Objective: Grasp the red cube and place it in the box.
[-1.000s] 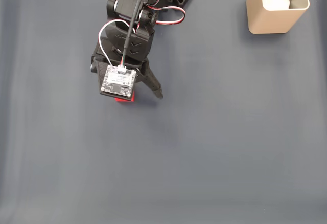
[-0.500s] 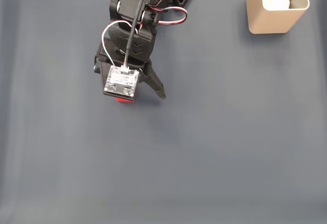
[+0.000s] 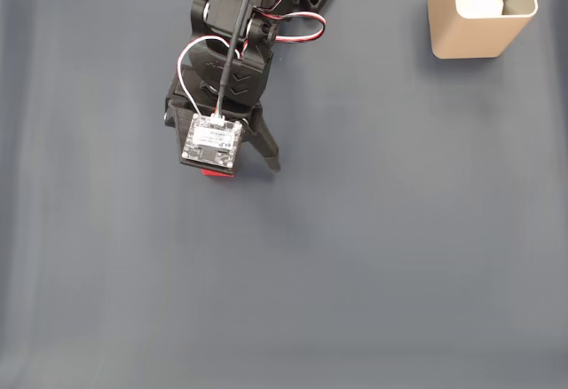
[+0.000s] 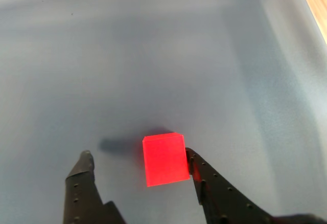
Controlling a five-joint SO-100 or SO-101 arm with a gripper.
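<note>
In the wrist view the pincer (image 4: 138, 160) stands spread around the red cube (image 4: 164, 158), which sits on the grey bench (image 4: 153, 55): the finger on that view's right touches the cube's side, while the other finger stands apart from it with bare bench between. In the fixed view only a sliver of the red cube (image 3: 216, 173) peeks out below the arm's small circuit board (image 3: 211, 143). The box (image 3: 482, 9) stands well apart from the cube, at that view's upper right corner.
</note>
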